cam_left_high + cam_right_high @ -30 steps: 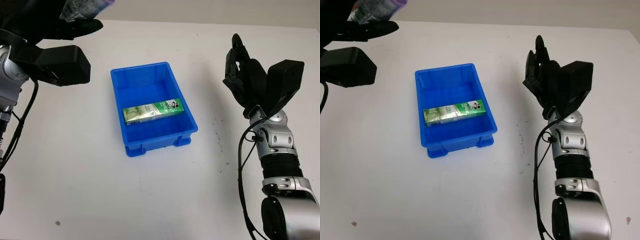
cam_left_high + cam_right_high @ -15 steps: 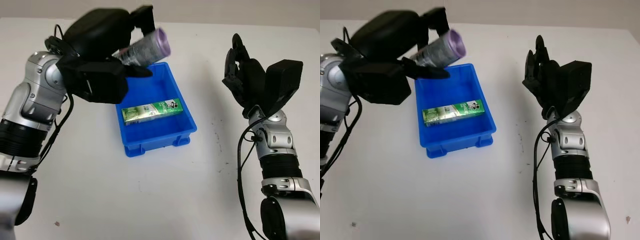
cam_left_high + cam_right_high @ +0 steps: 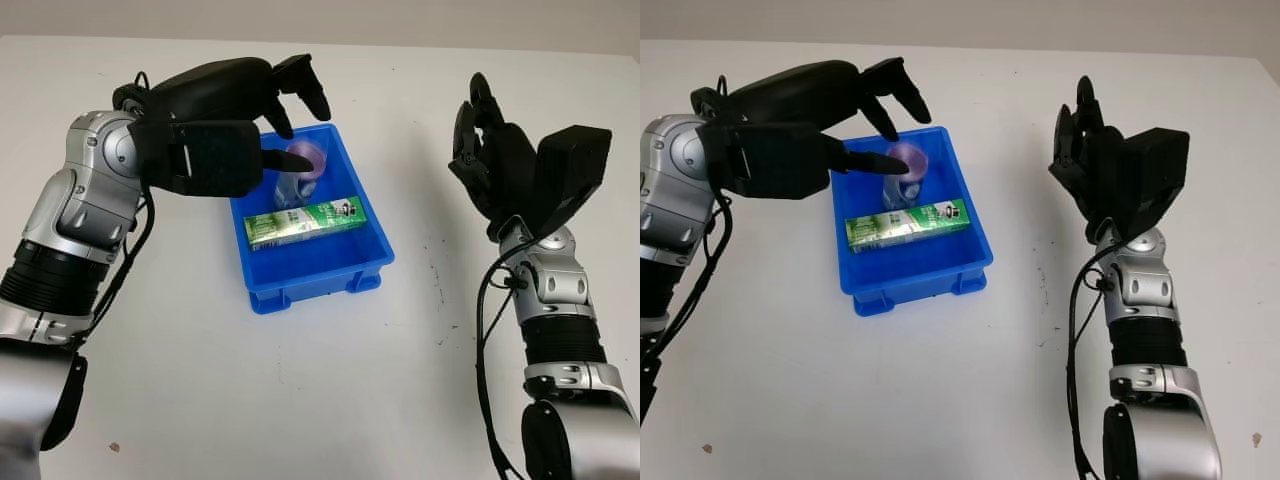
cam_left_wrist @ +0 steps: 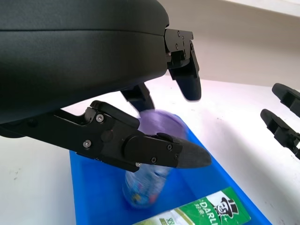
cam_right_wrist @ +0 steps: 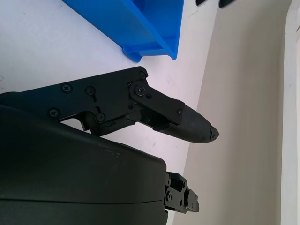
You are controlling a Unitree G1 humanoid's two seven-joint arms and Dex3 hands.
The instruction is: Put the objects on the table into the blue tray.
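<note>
bottle (image 3: 296, 172) dropped from left hand (image 3: 262, 98), now open above tray (image 3: 372, 262); upright bottle may topple onto box (image 3: 306, 222). right hand (image 3: 483, 155) open, idle.

Silver jointed arms w/ black cables; black hand shells, black fingers (image 4: 154, 152) w/ small screws.

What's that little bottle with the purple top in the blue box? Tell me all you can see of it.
The bottle looks like clear plastic with a printed label and a wide purple cap. It stands roughly upright in the far part of the blue tray, just behind the green carton. The left hand is open above it, not gripping it.
</note>
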